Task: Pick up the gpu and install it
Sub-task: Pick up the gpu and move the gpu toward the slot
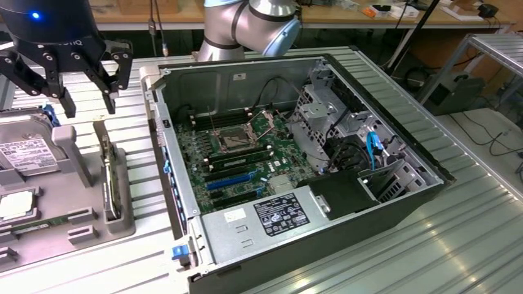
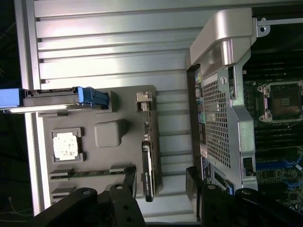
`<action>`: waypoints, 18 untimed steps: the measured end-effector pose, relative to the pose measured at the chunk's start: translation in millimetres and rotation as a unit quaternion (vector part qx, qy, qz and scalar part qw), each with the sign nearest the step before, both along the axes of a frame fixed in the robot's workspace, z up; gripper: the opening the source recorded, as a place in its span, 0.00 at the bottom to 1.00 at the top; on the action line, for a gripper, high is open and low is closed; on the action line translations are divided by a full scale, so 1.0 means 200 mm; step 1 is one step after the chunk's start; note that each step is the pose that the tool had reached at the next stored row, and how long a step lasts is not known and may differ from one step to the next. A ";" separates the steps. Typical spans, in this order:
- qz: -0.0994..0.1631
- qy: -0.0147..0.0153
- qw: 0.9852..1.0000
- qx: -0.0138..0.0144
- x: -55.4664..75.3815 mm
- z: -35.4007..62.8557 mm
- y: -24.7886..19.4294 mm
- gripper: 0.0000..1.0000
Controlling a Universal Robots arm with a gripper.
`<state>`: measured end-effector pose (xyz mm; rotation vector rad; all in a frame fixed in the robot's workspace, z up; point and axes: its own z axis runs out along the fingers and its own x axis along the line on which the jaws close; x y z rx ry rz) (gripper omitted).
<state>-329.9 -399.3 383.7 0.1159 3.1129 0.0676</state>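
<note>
The gpu (image 1: 109, 184) stands on its long edge in a slot of the grey parts holder (image 1: 82, 214), at the exterior view's left beside the open computer case (image 1: 327, 202). In the wrist view the gpu (image 2: 147, 158) is a thin dark strip with its silver bracket (image 2: 143, 97) at one end. My gripper (image 1: 87, 101) hangs open above the holder, over the card itself, and nothing is between its fingers. The wrist view has my gripper (image 2: 161, 178) straddling the card's line, one black finger (image 2: 129, 182) on each side of it.
The case lies open with the motherboard (image 1: 245, 153), a CPU socket (image 1: 233, 142) and a blue expansion slot (image 1: 233, 179) exposed. The holder also carries a hard drive (image 1: 24, 153), a processor chip (image 2: 66, 144) and memory sticks (image 2: 90, 172). The metal case wall (image 2: 222, 94) runs close beside the holder.
</note>
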 end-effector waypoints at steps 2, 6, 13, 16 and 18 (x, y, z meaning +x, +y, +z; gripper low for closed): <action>0.000 0.000 1.000 0.000 0.00 -0.006 0.000 0.54; 0.000 0.000 1.000 0.000 0.00 -0.037 0.000 0.54; 0.000 0.000 1.000 0.000 0.00 -0.084 0.000 0.54; 0.000 0.000 1.000 0.000 0.00 -0.101 0.000 0.54; 0.000 0.000 1.000 0.000 0.00 -0.115 0.000 0.54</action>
